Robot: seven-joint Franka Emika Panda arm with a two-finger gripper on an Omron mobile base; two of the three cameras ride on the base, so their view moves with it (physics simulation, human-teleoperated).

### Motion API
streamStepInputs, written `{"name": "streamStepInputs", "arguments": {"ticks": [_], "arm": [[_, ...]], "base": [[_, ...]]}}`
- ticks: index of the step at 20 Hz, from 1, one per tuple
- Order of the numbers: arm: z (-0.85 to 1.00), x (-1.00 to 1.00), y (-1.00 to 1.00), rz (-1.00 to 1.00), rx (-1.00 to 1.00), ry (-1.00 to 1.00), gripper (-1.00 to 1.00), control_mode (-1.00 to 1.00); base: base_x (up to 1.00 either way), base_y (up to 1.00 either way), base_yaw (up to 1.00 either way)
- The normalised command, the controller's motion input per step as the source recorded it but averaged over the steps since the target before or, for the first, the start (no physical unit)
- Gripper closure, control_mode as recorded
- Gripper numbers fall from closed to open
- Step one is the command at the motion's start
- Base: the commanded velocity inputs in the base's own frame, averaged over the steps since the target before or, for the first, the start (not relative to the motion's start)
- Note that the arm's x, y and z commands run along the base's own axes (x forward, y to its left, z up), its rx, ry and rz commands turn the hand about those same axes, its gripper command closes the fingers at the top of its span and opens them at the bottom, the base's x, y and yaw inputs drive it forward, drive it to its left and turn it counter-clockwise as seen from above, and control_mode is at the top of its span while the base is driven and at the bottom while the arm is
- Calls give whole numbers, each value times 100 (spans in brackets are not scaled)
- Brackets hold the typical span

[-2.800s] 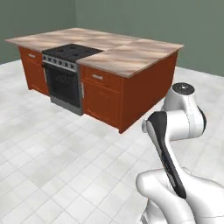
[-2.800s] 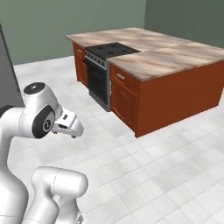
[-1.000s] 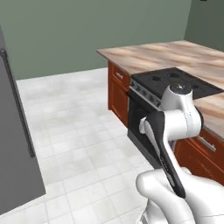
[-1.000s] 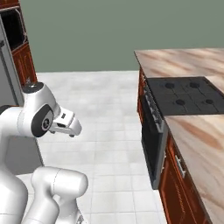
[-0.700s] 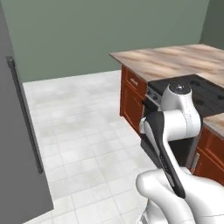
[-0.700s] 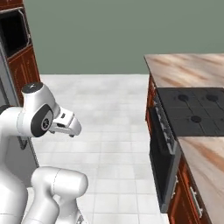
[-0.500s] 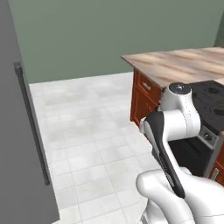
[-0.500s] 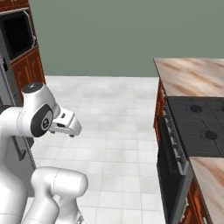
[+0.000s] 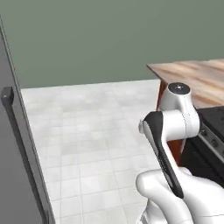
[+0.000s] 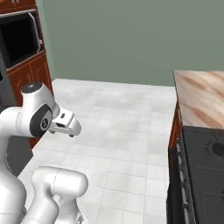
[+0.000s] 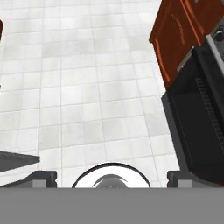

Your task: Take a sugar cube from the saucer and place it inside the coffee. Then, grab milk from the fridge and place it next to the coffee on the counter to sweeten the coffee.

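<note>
At the bottom of the hand view we see our gripper (image 11: 111, 177) with its two dark fingertips (image 11: 41, 178) standing wide apart at the lower corners, holding nothing above pale tiled floor (image 11: 87, 87). The fridge (image 9: 17, 166) fills the left edge of the left base view, grey, door open, a dark vertical handle (image 9: 24, 140) on it. The counter (image 10: 201, 98) sits at the right of the right base view, marbled top over reddish wood, with a black cooktop (image 10: 205, 162) below it in the frame.
</note>
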Motion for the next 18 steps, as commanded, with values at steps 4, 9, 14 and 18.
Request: {"name": "streamStepInputs", "arguments": {"ticks": [4, 9, 14, 18], "arm": [[0, 0, 0, 0, 0, 0, -100, 100], [0, 0, 0, 0, 0, 0, -100, 100], [0, 0, 0, 0, 0, 0, -100, 100], [0, 0, 0, 0, 0, 0, -100, 100]], "base": [[100, -45, 35], [100, -29, 45], [100, -30, 56], [100, -35, 67]]}}
